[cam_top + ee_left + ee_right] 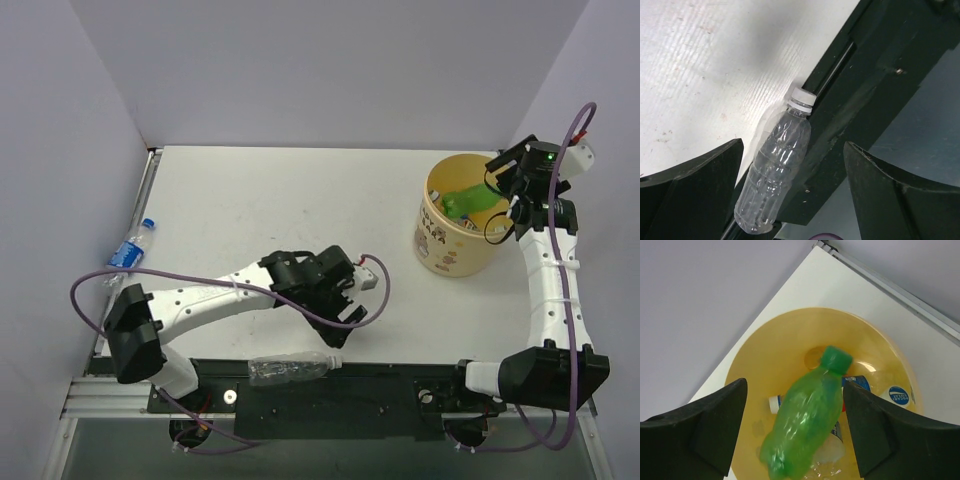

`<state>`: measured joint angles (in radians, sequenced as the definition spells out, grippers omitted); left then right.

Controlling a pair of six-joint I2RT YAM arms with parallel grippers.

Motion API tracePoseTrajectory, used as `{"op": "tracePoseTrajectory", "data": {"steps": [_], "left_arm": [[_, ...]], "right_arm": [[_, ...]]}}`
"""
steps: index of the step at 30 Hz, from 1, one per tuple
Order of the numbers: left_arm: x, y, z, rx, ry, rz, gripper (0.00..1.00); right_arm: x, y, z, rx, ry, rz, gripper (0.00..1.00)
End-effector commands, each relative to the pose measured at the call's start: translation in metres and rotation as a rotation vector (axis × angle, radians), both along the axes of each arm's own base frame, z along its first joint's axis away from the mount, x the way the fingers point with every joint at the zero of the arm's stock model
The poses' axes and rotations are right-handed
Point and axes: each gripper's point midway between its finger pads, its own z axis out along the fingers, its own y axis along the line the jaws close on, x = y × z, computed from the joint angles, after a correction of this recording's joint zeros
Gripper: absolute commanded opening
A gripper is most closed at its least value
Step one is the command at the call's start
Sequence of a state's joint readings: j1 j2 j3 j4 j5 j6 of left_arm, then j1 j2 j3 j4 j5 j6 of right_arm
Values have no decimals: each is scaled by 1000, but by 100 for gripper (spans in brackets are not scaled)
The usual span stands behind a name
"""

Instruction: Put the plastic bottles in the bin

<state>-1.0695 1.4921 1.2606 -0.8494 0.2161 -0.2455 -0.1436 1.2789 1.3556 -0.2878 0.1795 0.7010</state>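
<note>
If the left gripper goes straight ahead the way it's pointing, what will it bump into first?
The left gripper would probably meet the clear bottle first; it lies straight ahead against the black rail.

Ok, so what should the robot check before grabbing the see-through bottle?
1. Left gripper open: ok.
2. Clear plastic bottle with white cap lined up between its fingers: ok.
3. Room around it: not ok, it lies against the black rail.
4. Right gripper open: ok.
5. Green plastic bottle at rest in the round tan bin: cannot tell, it looks blurred.
6. All bottles binned: not ok, a blue-capped clear bottle lies by the table's left edge.
</note>
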Motion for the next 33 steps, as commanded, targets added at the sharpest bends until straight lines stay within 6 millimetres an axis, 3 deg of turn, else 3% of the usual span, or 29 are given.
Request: {"op": "tracePoseTrajectory", "data": {"steps": [1,8,17,20,28,33], "left_arm": [[-6,1,-20,179,-92,-120,89],[-19,7,-57,379,-158,-248,82],[-30,8,-91,440,-136,-296,73],[-31,8,-96,452,-129,-298,69],[-34,7,-108,476,-116,-317,68],[-33,8,-116,500,-115,-323,60]], "right_arm": [[-13,-9,22,-45,-37,-42,73],[-31,-1,29,-42,-72,-9,73],[-39,9,40,-15,-117,29,73],[-38,11,40,-9,-119,34,73],[-41,14,42,2,-130,44,73],[-42,15,44,4,-136,48,73]]}}
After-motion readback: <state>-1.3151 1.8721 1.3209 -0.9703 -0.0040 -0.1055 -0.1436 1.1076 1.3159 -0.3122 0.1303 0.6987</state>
